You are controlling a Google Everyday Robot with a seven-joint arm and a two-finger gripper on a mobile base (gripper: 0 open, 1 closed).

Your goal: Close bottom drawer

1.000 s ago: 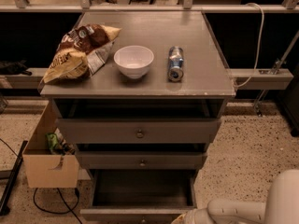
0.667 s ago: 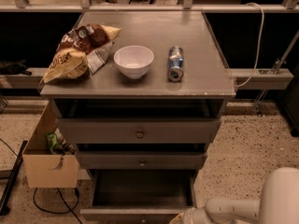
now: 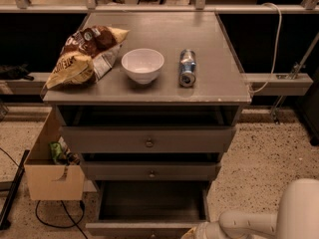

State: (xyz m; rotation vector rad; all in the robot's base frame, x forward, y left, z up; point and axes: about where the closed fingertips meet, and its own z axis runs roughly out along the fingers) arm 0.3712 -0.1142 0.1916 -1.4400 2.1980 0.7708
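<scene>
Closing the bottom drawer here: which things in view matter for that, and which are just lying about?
Job: bottom drawer, pulled open; gripper, at the frame's lower edge by the drawer's front.

Lying about: chip bag, white bowl, can on its side, all on the cabinet top; cardboard box on the floor beside the cabinet.

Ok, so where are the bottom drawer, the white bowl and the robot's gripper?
bottom drawer (image 3: pixel 134 228): camera view, on its low grey front.
white bowl (image 3: pixel 142 63): camera view, on its inside.
gripper (image 3: pixel 193 232): camera view, its tip at the picture's bottom edge, by the drawer front.
</scene>
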